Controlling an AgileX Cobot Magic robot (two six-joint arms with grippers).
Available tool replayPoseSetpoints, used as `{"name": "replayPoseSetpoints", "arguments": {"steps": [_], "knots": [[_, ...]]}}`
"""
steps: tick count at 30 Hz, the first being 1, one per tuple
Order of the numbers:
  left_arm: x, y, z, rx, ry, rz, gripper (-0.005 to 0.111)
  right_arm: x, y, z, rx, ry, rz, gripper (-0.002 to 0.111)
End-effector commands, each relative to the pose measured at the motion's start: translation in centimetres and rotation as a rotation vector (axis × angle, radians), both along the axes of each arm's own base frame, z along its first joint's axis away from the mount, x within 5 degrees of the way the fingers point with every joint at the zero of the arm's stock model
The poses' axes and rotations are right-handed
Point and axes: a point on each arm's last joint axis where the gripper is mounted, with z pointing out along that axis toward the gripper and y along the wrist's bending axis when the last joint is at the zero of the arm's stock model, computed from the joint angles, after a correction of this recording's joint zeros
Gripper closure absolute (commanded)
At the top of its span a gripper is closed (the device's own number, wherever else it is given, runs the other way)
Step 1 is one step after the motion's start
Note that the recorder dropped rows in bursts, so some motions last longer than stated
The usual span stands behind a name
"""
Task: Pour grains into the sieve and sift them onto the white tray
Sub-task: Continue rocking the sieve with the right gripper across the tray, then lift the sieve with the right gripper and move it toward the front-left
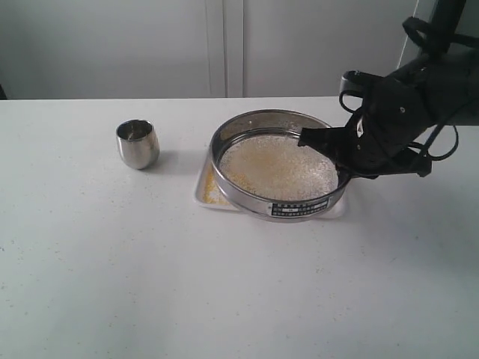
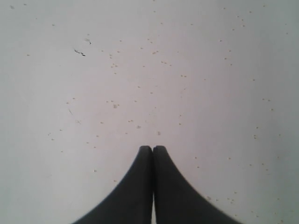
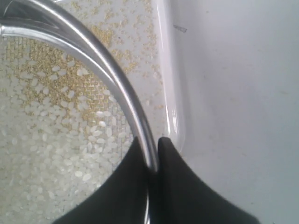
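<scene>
The right gripper (image 3: 150, 142) pinches the rim wall of the sieve (image 1: 299, 208), one finger inside the wall and one outside, with the steel edge running between them. The bite is narrow and sits at one spot of the rim, on the side of the sieve away from the small steel cup (image 1: 138, 143). That makes the sieve a long lever on a thin grip, so the shaking should probably be short and level, side to side, not a tipping motion that could twist the rim out of the pinch.

The grains (image 1: 281, 168) lie spread over the mesh inside the sieve. Whitish rice-like grains make up most of the layer, with yellow granules thicker toward the rim. Fine yellow granules already lie on the white tray (image 1: 203, 196), which sits under the sieve and shows past its edge on the cup side. Whether the sieve rests on the tray or is held just clear of it cannot be told.

Sifting looks to be in hand and not finished. The sieve should be held centred over the tray, since the tray is barely wider and its rim is low.

The left gripper (image 2: 153, 149) is pressed together and empty, over bare table (image 1: 112, 262) dotted with stray granules, away from the sieve.
</scene>
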Motion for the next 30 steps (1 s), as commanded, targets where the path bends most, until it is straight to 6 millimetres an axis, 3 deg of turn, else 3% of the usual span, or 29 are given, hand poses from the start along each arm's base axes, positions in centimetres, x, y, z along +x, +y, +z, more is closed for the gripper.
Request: {"name": "replayPoseSetpoints", "arguments": {"steps": [1,8,20,30], "knots": [[-0.3,0.0,0.0,-0.009,0.007,0.0,0.107,-1.1,-0.3,1.0,0.029,-0.046,0.007,0.108],[-0.3,0.0,0.0,-0.009,0.007,0.0,0.107,-3.1,-0.6,1.6,0.018,-0.074,0.062,0.108],[-0.3,0.0,0.0,-0.009,0.007,0.0,0.107,-6.3,1.7,2.5,0.034,-0.102,0.172,0.108],[-0.3,0.0,0.0,-0.009,0.007,0.0,0.107,-8.3,4.3,1.6,0.035,-0.084,0.281,0.108]]}}
